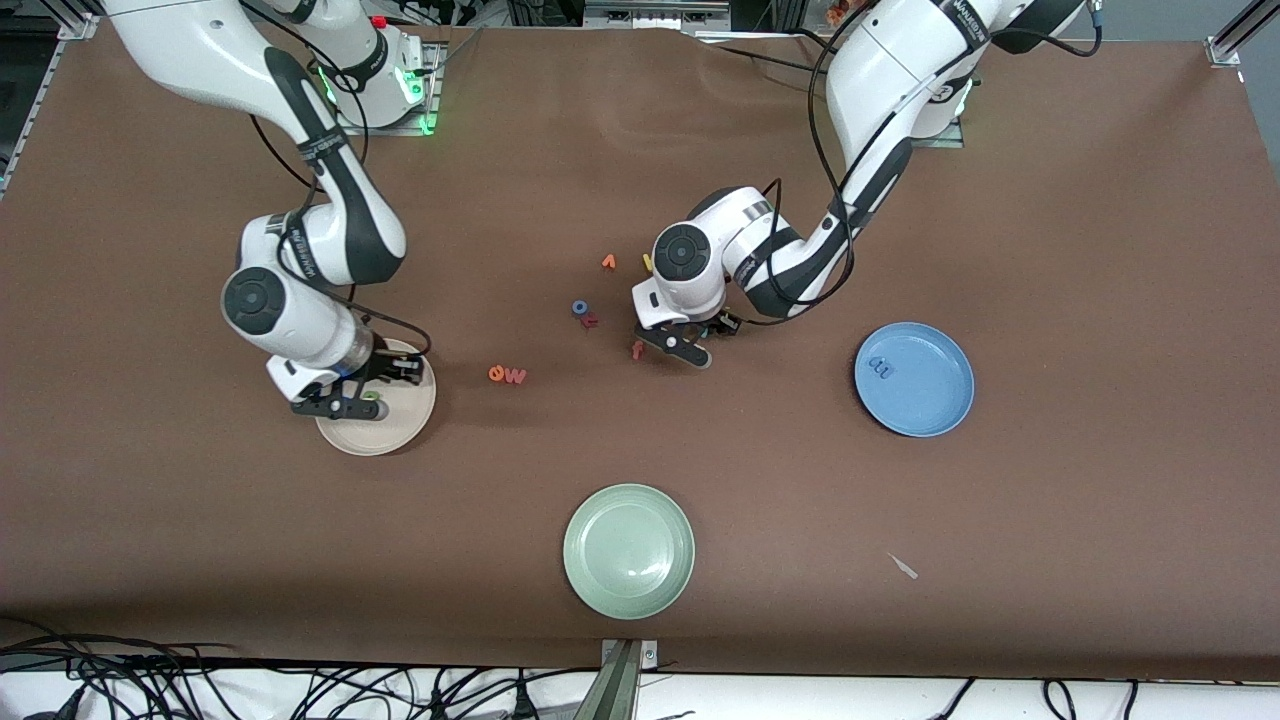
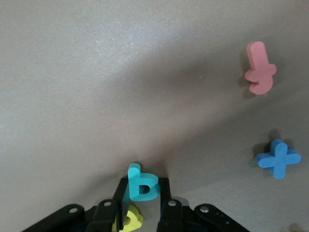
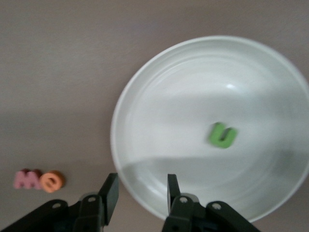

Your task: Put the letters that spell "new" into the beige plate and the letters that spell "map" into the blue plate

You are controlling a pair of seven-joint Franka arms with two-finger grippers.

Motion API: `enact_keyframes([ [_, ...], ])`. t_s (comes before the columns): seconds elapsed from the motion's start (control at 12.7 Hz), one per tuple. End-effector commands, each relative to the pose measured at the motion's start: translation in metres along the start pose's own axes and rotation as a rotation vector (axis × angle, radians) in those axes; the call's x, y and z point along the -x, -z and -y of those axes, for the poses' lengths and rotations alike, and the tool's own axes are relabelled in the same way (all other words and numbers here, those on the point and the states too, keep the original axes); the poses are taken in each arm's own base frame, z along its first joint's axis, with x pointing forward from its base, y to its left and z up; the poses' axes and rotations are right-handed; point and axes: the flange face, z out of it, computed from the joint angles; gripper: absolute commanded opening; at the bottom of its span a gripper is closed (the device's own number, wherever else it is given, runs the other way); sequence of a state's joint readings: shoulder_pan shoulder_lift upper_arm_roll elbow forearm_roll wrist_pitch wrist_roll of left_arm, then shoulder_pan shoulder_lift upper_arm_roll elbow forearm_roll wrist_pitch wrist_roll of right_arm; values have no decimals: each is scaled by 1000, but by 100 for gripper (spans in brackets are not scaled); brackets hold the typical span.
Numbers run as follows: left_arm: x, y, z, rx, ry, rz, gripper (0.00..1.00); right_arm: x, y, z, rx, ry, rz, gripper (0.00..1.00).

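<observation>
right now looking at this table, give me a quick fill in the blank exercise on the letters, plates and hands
1. The left hand is shut on the teal ____.
2. The green n lies in the ____ plate, under the open right hand.
3. The orange e and red w lie on the ____, touching each other.
4. The light blue m lies in the ____ plate.

Missing words: letter; beige; table; blue

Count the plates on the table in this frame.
3, none hidden. The beige plate lies at the right arm's end, the blue plate to the right of the left arm's end, and the pale green plate between them, nearest the front camera.
</observation>
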State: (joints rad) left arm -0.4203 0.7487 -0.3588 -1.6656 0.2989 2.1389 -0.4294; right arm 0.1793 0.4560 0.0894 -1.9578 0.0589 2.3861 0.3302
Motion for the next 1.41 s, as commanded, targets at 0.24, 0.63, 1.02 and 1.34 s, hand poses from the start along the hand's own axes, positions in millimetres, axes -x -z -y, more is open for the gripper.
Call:
enact_keyframes([
  [0.24, -1, 58, 84, -54, -73, 33, 9, 21, -31, 75, 34, -148, -44, 49],
  [0.63, 12, 58, 244, 5, -243, 136, 13, 29, -54, 92, 23, -189, -65, 50],
  [1.02, 25, 29, 317, 114, -185, 154, 15, 29, -63, 95, 10, -183, -75, 51],
  [1.34, 23, 17, 342, 133, -259, 116, 100, 27, -71, 97, 14, -173, -73, 51],
])
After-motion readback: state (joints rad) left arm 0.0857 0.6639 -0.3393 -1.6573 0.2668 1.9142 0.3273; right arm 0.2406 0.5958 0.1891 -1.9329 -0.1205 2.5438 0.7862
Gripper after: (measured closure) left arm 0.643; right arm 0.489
